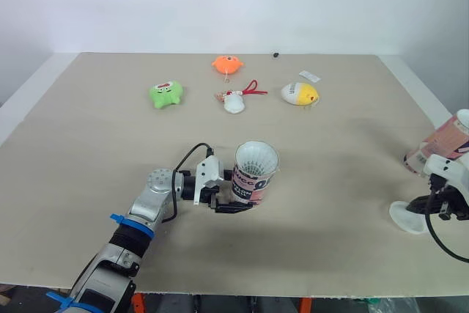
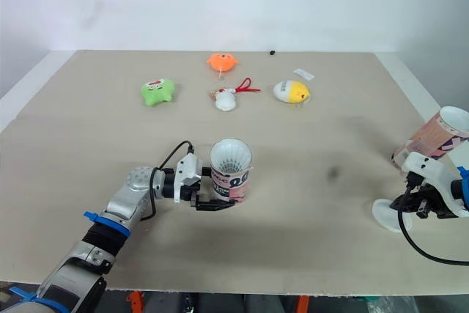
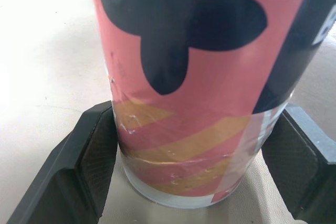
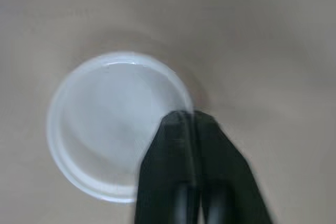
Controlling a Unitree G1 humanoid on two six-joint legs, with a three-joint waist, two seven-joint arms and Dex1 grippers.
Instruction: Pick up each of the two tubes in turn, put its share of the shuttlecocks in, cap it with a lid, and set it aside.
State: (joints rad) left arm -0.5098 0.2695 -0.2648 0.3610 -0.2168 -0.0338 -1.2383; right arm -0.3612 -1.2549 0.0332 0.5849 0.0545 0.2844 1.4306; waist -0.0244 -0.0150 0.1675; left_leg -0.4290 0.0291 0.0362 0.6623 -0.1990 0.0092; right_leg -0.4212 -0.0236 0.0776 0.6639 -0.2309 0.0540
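Left gripper [image 3: 194, 150] grasps the filled tube [image 1: 255, 177]. Right gripper [image 4: 185, 116], closing on the lid's rim, is picking it up.

Bright, diffuse overhead light; soft shadow beside tube [image 1: 255, 175]; table [image 3: 37, 35] glares near white in left wrist view.

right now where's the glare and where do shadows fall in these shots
Left eye view: a soft shadow on the table nearer the robot than the upright tube. Left wrist view: glare washes the table white beside that tube. Right wrist view: a faint shadow rings the lid under the right gripper.
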